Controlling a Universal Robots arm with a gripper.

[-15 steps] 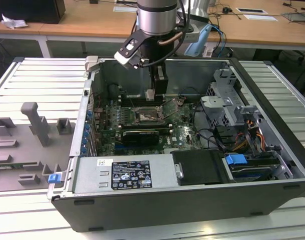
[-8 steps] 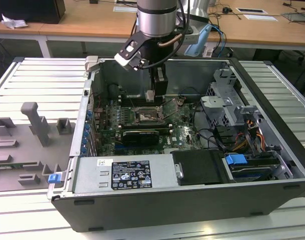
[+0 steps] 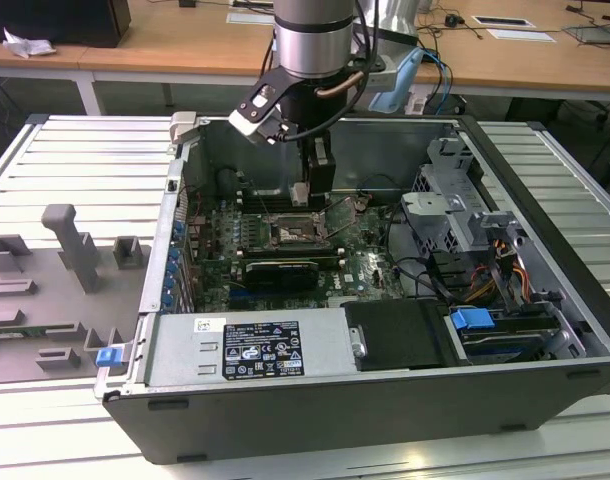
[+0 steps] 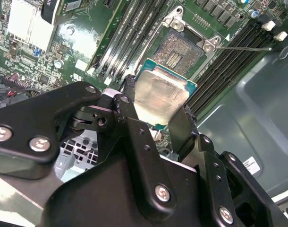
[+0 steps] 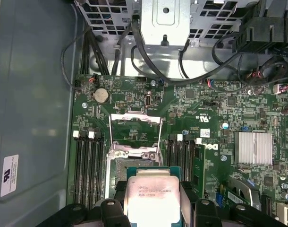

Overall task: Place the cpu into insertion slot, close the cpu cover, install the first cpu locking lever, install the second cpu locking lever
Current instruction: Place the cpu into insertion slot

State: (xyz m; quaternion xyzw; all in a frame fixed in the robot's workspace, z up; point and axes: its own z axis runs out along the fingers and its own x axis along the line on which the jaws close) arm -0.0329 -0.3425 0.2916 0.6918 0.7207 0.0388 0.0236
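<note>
My gripper (image 3: 306,192) reaches down into the open computer case and is shut on the cpu (image 4: 160,97), a pale square chip clamped by its edges between two black fingers (image 4: 126,100). The cpu (image 5: 151,196) hangs tilted a little above the insertion slot (image 5: 129,166), partly over it and apart from it. The slot's dark pin field (image 4: 182,51) lies bare inside its silvery rim. The cpu cover (image 5: 135,130), a silvery frame, is swung open just beyond the slot. A thin metal locking lever (image 4: 243,48) sticks out sideways from the slot's corner.
Long black memory slots (image 5: 89,165) flank the socket on both sides. A finned heatsink (image 5: 252,147) and cables (image 5: 148,71) sit nearby. The case wall (image 5: 30,94) and a drive cage (image 3: 455,200) close in the board. Grey fixtures (image 3: 70,245) stand on the exterior view's left.
</note>
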